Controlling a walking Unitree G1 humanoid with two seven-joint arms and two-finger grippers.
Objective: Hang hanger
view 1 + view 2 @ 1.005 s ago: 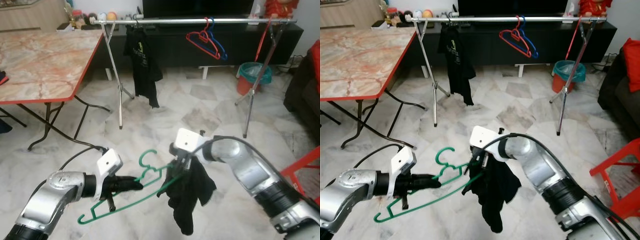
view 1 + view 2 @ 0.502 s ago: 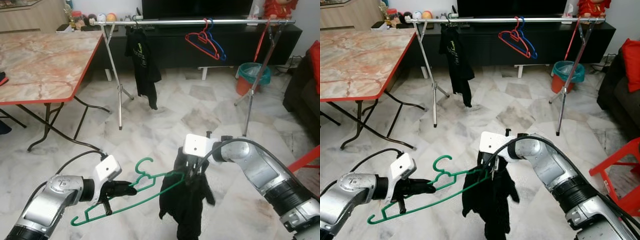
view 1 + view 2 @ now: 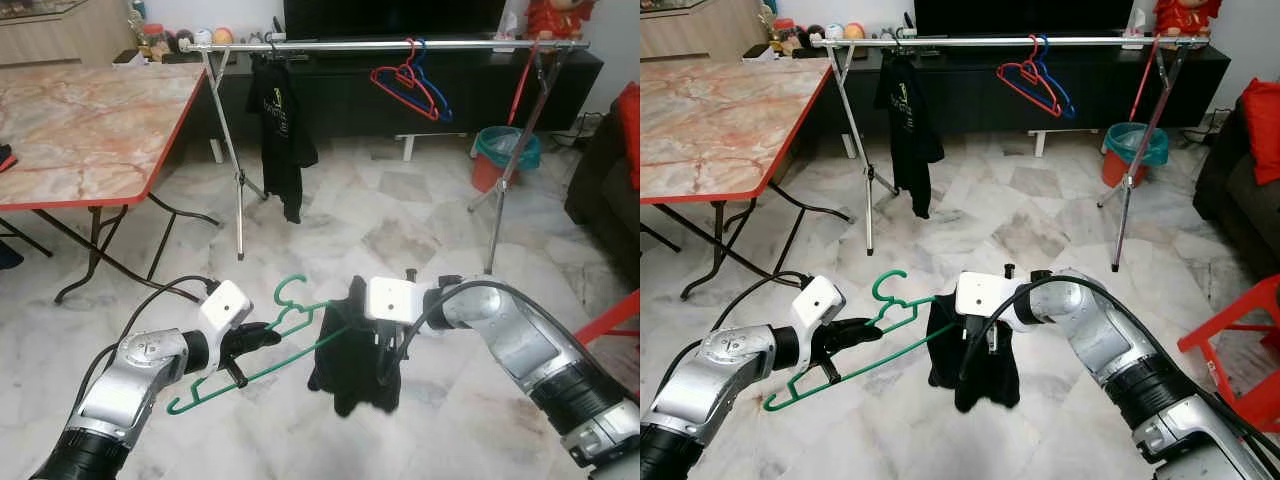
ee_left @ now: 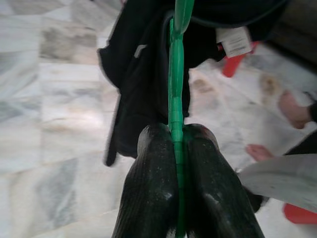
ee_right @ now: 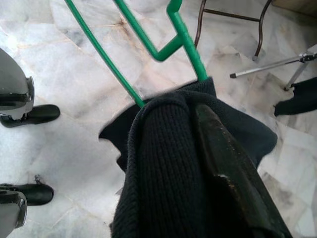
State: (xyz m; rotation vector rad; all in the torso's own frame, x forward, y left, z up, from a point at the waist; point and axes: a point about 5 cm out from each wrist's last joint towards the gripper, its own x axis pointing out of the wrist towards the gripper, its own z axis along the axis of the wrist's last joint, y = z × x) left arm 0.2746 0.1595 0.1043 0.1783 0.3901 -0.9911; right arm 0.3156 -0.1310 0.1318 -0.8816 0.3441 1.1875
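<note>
The left gripper (image 3: 262,337) is seen closed on the green hanger (image 3: 262,347), whose thin bar is pinched between the two black fingers (image 4: 153,183) in the left wrist view. The hanger is held over the marble floor (image 3: 400,215) between the two arms, its long axis slanting up from the robot's left toward its right, with the hook (image 3: 290,291) turned upward. Its right end is hidden inside the black garment (image 3: 350,345), which is draped over it and hangs down. The right gripper (image 3: 985,335) is buried in that knitted cloth, one finger (image 5: 223,168) lying against it, so whether it is open or closed cannot be told. Farther off, a clothes rail (image 3: 390,45) is seen carrying a black shirt (image 3: 282,135) and a red hanger (image 3: 405,82) with a blue hanger (image 3: 433,85) beside it; a marble-topped table (image 3: 80,120) is cut off at the robot's left.
</note>
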